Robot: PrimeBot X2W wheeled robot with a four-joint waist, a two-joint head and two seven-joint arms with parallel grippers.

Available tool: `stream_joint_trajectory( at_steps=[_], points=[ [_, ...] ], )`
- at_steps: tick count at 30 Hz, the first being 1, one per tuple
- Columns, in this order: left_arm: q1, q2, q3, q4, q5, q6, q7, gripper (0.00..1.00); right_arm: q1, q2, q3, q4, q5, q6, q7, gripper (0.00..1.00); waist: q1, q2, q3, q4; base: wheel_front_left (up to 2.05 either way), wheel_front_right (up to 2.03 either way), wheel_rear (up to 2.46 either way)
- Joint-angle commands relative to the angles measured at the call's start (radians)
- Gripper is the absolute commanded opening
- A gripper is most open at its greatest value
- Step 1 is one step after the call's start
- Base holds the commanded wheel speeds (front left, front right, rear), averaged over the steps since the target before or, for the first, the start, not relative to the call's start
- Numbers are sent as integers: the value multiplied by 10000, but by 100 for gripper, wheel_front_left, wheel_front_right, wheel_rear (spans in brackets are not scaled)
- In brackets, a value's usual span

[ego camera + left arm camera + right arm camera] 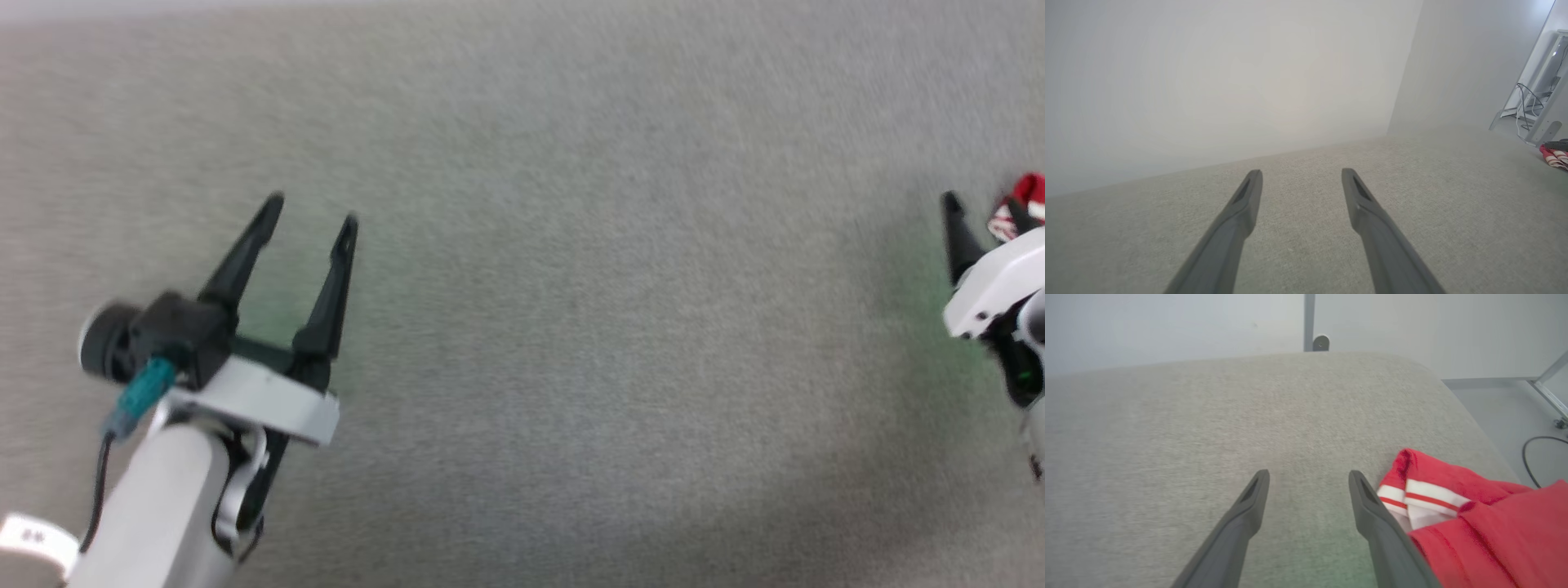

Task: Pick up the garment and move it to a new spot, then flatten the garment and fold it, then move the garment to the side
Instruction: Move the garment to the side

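Left gripper [312, 211], head view: at 8 o'clock, fingers spread, nothing between them. Count: one.
Right gripper [984, 208], head view: at 3 o'clock against the edge, partly cut off; fingers apart.
Shirt [1027, 196], head view: a red-and-white scrap just past the right gripper's tips, at 3 o'clock. It lies well apart from the left gripper, with bare grey cushion [571, 286] between. Count: one.

Left gripper [1301, 172], left wrist view: both fingers wide, empty, over grey fabric.
Shirt [1553, 155], left wrist view: far off at 3 o'clock, beside a metal stand [1541, 122].

Right gripper [1308, 473], right wrist view: released, with only cushion showing between the fingers.
Shirt [1474, 514], right wrist view: a bunched heap at 4 o'clock near the cushion's edge, just beside the outer face of the finger on that side; whether they touch is unclear. The heap runs from its striped band [1425, 496] towards 5 o'clock.
Cable [1535, 457]: one, on the floor beyond the cushion.

Judgement: the right arm is much the nearer, and any regrasp calls for a swing towards 4 o'clock. The shirt looks set aside.
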Motion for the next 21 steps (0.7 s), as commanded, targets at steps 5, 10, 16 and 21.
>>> stream_joint_trajectory(
  at_steps=[5,10,16,21],
  points=[
    [1409,-686,932,362,-16,-261,-45,100,1126,171,1472,-1446,1225,-12,-302,100,0,-1,-2000,1329,0,0,0],
    [2434,-1117,1613,717,150,-443,-45,100,1867,59,2432,-2335,2033,-12,-761,100,0,-1,-2880,1530,0,0,0],
    [3492,-1528,2299,961,434,-575,-46,100,2844,-204,2815,-3255,2807,-12,-1305,100,0,-1,-3620,1770,0,0,0],
    [4211,-1881,2736,762,696,-702,-27,100,3897,-511,2491,-4032,3049,-10,-1540,100,0,-1,-3924,2038,0,0,0]
  ],
)
